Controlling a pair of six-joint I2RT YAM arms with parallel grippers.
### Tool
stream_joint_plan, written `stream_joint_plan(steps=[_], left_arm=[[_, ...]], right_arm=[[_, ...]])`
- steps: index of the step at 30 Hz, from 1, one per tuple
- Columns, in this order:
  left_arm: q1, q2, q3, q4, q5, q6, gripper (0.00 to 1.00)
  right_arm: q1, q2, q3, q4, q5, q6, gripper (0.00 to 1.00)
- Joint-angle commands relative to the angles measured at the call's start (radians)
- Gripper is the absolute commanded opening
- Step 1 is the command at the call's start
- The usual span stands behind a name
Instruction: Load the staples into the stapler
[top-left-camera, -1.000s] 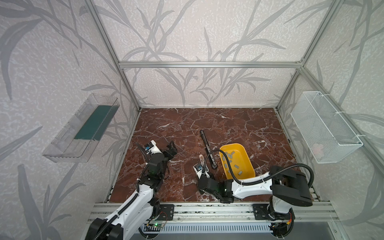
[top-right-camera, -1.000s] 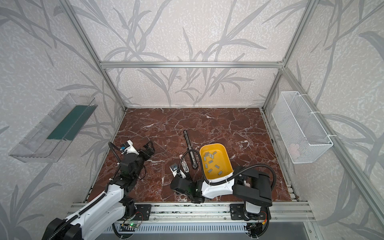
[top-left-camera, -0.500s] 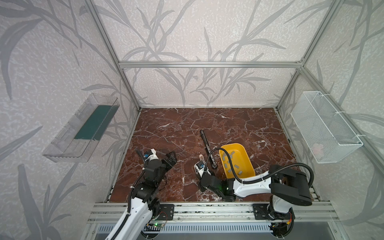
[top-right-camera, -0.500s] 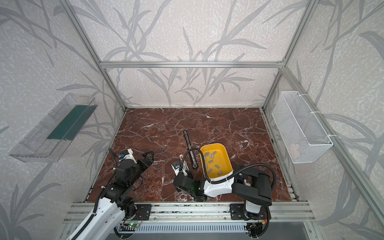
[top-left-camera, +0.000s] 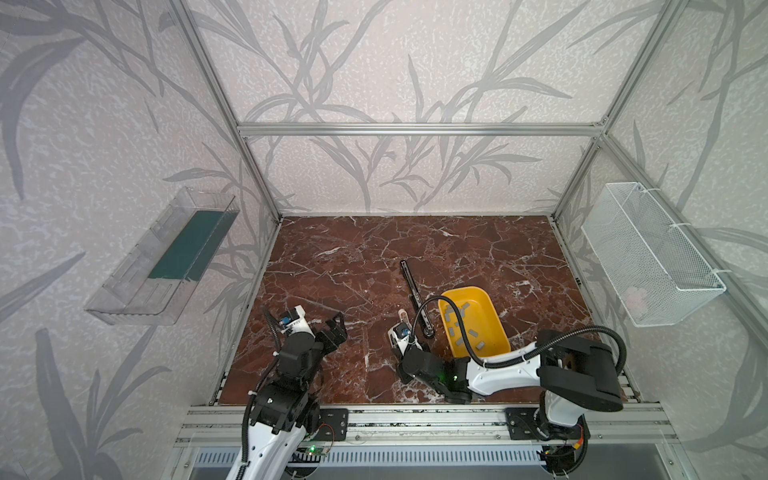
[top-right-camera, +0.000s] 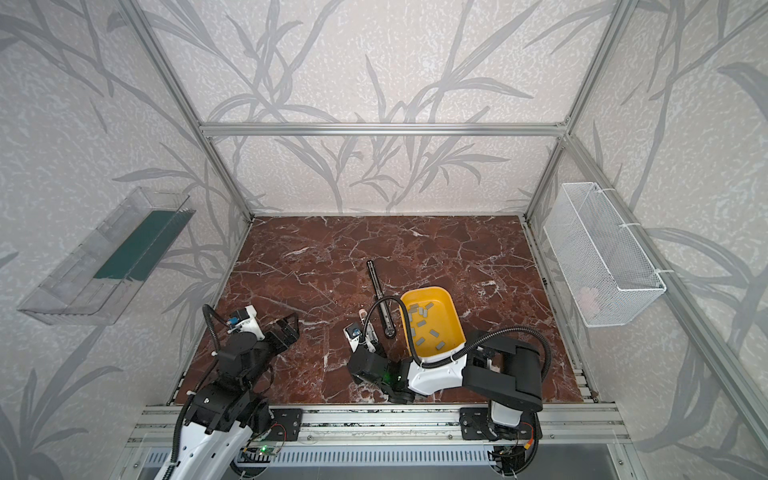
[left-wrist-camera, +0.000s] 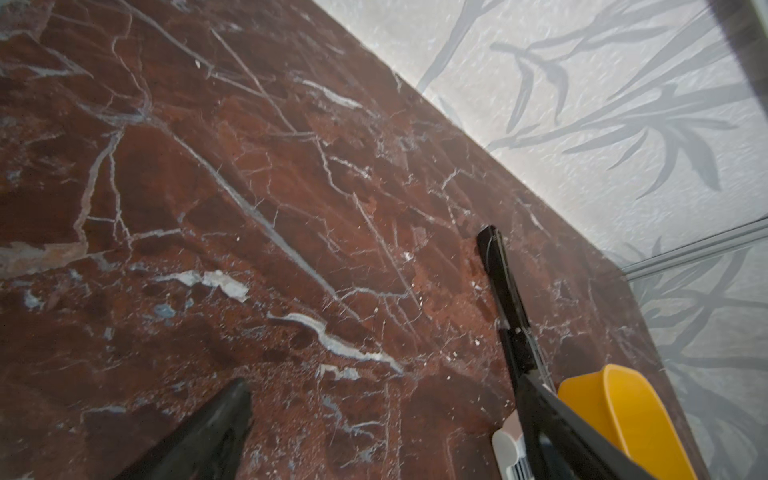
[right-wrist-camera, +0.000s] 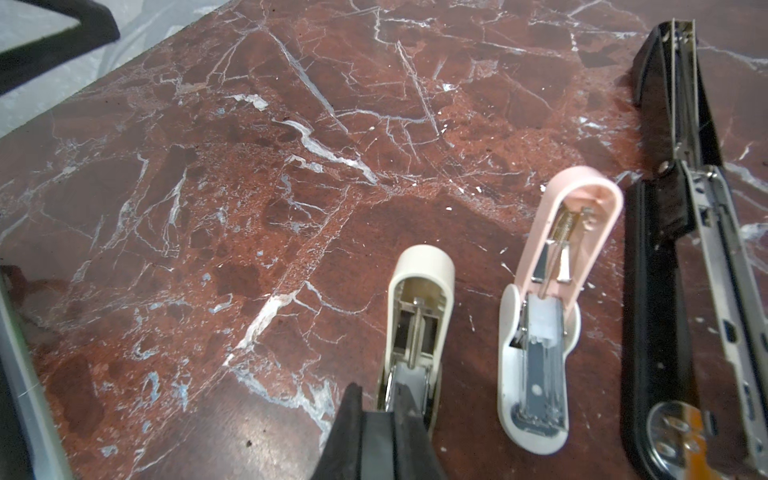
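Note:
Three staplers lie opened flat on the marble. In the right wrist view they are a cream stapler (right-wrist-camera: 419, 316), a pink-and-white stapler (right-wrist-camera: 548, 299) and a long black stapler (right-wrist-camera: 698, 249). My right gripper (right-wrist-camera: 377, 388) is shut on a thin grey strip of staples, its tips over the cream stapler's metal channel. In both top views it sits left of the yellow tray (top-left-camera: 494, 316) (top-right-camera: 453, 316), beside the black stapler (top-left-camera: 415, 291) (top-right-camera: 380, 291). Several loose staples (top-left-camera: 461, 328) (top-right-camera: 424, 328) lie in that tray. My left gripper (top-left-camera: 336, 328) (top-right-camera: 289, 328) (left-wrist-camera: 382, 380) hangs open and empty at front left.
A clear shelf (top-left-camera: 166, 266) with a green pad hangs on the left wall. A white wire basket (top-left-camera: 648, 257) hangs on the right wall. An aluminium rail (top-left-camera: 415, 419) runs along the front edge. The right arm's cable (top-left-camera: 424, 307) arcs over the staplers.
My left gripper has drawn back toward the front edge, still open. The right gripper has stayed almost in place at the cream stapler.

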Motion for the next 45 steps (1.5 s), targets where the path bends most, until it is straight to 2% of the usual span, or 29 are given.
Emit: stream_joint_plan(steps=[1,5,18,45], left_arm=[[0.006,0.040,0.032,-0.008,0.025,0.027,0.99],[0.006,0.031,0.023,0.003,0.029,0.026,0.99],[0.006,-0.122,-0.004,-0.033,0.003,0.031,0.99],[0.006,-0.124,-0.001,-0.044,-0.004,0.027,0.99]], right_arm=[[-0.004,0.023,0.023,-0.016,0.026,-0.013,0.00],[-0.005,0.034,0.046,-0.058,0.034,-0.008,0.00],[-0.004,0.039,0.060,-0.084,0.046,-0.008,0.00],[-0.004,0.053,0.087,-0.162,0.065,0.057,0.00]])
